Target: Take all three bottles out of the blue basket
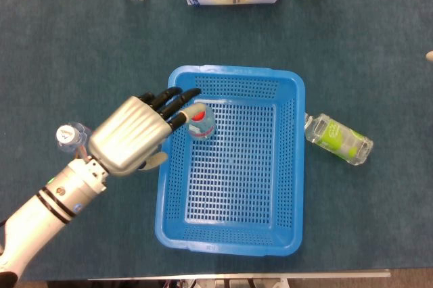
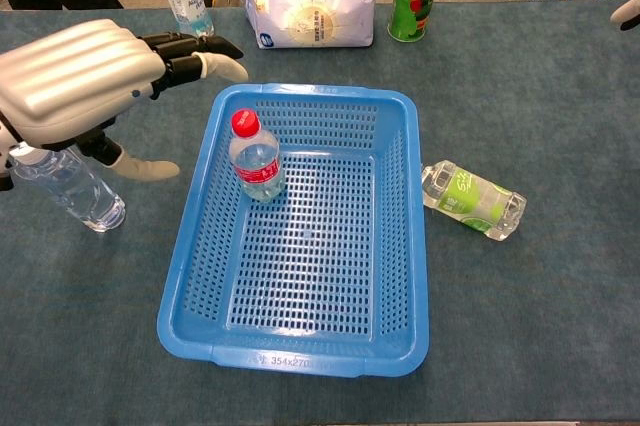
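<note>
red-cap bottle (image 2: 256,159) stands upright in far left corner of blue basket (image 2: 395,246), last one inside. left hand (image 2: 75,91) above basket's left rim, fingers (image 2: 190,46) spread, holding nothing. best plan: come down beside bottle, wrap around middle, lift straight up. right hand (image 2: 627,12) barely shows at edge, cannot tell its state.

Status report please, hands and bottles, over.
Left hand open, above basket's left rim. Red-capped bottle upright inside. Three bottles outside. Right hand barely visible. Nothing blocking.
</note>
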You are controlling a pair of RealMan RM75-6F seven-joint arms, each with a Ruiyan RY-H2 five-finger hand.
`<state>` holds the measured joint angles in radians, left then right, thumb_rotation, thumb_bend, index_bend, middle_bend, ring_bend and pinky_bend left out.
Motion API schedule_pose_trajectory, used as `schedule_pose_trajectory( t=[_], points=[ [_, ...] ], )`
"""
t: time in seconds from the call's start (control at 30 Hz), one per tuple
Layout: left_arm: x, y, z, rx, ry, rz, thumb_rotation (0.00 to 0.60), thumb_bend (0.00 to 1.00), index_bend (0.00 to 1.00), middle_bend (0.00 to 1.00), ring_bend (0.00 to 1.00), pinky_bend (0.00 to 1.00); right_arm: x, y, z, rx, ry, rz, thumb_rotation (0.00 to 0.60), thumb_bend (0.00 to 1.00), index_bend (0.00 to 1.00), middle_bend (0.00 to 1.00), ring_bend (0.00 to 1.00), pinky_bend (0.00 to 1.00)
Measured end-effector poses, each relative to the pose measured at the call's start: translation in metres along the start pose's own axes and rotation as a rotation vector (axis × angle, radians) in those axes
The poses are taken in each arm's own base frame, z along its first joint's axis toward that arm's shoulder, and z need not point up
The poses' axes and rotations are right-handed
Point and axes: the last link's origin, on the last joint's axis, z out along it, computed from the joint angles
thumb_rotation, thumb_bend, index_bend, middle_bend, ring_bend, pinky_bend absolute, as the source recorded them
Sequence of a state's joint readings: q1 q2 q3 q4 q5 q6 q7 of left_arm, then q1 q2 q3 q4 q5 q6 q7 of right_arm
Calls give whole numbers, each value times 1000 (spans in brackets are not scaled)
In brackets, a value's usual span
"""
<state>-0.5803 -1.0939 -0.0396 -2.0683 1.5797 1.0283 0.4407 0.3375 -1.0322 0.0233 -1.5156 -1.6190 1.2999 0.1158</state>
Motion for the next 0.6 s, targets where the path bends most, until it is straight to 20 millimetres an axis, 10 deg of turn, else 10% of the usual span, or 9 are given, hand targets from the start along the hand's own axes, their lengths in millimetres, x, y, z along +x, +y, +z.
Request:
schedule_pose_trajectory(
  t=[0.6],
  points=[
    [-18, 2, 50, -22, 42, -53, 600, 175, 173, 131, 158, 450, -2, 10, -10, -39, 1, 13, 600, 0, 245, 311, 314, 579]
  ],
)
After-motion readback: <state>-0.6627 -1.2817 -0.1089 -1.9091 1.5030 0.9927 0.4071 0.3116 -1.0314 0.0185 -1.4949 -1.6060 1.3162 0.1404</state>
